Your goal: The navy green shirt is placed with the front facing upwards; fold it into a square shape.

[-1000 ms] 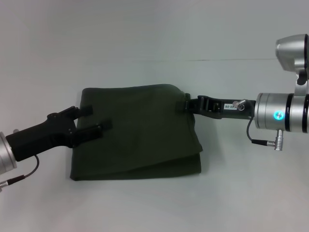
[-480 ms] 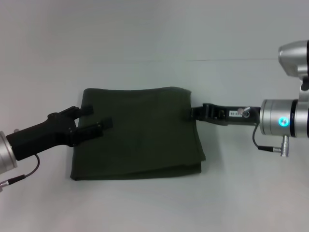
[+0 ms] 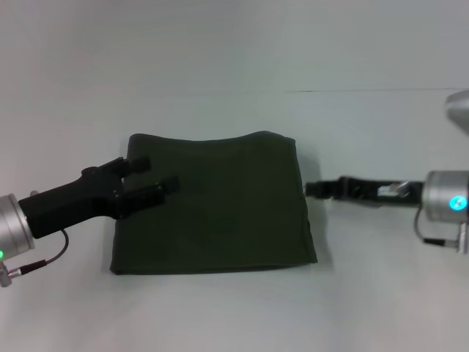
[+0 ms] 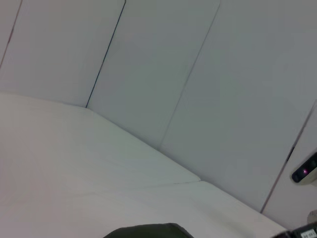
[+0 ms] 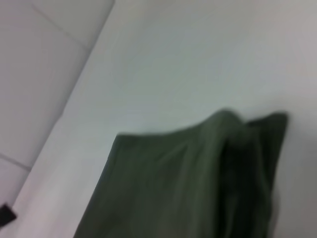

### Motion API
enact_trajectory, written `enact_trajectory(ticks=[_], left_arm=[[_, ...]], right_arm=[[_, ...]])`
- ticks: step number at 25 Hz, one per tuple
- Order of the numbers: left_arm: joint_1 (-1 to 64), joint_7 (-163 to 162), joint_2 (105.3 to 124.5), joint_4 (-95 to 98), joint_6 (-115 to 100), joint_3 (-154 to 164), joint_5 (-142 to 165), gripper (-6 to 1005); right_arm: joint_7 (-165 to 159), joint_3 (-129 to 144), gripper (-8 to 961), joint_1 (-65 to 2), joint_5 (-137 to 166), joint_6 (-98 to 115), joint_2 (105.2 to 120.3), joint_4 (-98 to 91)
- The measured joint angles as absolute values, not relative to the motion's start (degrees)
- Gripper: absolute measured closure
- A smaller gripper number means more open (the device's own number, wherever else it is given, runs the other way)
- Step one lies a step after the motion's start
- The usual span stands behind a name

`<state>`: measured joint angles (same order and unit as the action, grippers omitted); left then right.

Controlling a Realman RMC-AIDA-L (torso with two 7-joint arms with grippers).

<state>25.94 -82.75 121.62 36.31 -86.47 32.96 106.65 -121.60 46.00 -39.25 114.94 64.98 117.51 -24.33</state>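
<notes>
Beyond the navy green shirt [image 4: 148,231], wall panels [image 4: 148,74] show.

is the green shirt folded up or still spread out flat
Folded. The navy green shirt lies as a compact, roughly square pad on the table; no sleeves, collar or lettering show.

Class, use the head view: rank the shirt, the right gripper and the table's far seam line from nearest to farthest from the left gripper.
1. The navy green shirt: directly under the left gripper, at its left edge.
2. The right gripper: just off the shirt's right edge.
3. The seam line: far right, at the table's back.
</notes>
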Motion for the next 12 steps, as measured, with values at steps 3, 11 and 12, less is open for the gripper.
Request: enact_trajectory(ticks=[3, 11, 12], left_arm=[[26.21, -82.61, 121.67, 36.30, -86.45, 32.96, 106.47, 96], [26.87, -82.57, 121.84, 36.39, -85.93, 32.34, 105.96, 96], [26.95, -82.56, 121.83, 36.35, -85.81, 32.31, 105.92, 96]], right_arm=[[-122.24, 45.81, 679, -38.42, 112.64, 65.39, 115.82, -25.78], [-128.62, 44.74, 462, -40.96, 111.98, 64.59, 113.16, -25.79], [-129.14, 44.86, 441, -41.42, 112.12, 64.43, 113.26, -25.41]])
